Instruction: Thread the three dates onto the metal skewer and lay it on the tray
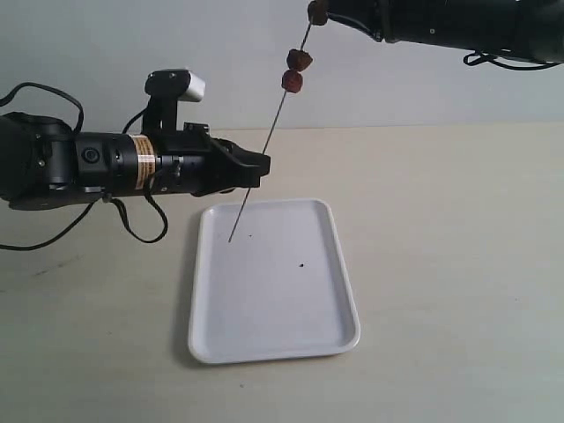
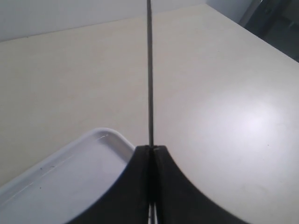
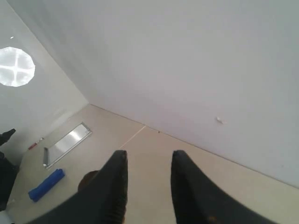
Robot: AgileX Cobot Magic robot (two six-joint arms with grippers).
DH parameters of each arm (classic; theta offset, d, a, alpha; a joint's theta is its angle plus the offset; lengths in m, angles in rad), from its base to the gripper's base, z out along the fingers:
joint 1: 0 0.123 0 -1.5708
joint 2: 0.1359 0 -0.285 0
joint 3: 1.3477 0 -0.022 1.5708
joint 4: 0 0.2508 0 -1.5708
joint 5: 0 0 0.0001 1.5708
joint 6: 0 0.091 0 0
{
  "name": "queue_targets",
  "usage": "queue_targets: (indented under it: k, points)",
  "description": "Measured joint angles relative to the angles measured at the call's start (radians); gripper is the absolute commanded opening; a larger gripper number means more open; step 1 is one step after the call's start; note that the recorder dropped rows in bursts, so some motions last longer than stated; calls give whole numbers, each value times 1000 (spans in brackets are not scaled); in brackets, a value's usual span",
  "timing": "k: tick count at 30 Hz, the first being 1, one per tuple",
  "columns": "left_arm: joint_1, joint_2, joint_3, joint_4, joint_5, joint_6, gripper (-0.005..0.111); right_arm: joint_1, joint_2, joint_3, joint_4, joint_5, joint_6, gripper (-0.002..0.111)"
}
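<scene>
Three dates [image 1: 299, 60] we count along one metal skewer [image 1: 269, 137], the topmost beside our right gripper [image 3: 148, 161], fingers spread. Our left gripper [image 1: 260, 167] pinches the tilted skewer, its lower tip over one tray [image 1: 264, 300].

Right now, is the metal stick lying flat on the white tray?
No, the metal skewer stands slanted in the air, pinched by the left gripper, with only its lower tip down by the tray.

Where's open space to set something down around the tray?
The tray is bare from its middle to the near rim, and the table right of it is open. Crowded: the tray's far left corner, where the left gripper holds the metal skewer.
</scene>
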Motion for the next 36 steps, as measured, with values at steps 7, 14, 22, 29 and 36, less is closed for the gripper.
queue_targets:
  k: [7, 14, 22, 29, 36]
  points:
    - [0, 0, 0, 14, 0, -13, 0, 0, 0, 0, -32, -5, -17, 32]
    - [0, 1, 2, 19, 6, -14, 0, 0, 0, 0, -91, -13, -20, 32]
    - [0, 1, 2, 19, 8, -14, 0, 0, 0, 0, -105, -11, -20, 32]
    - [0, 1, 2, 19, 8, -15, 0, -2, 0, 0, -118, -42, -23, 46]
    - [0, 1, 2, 103, 26, -110, 0, -29, 0, 0, -125, -80, 14, 53]
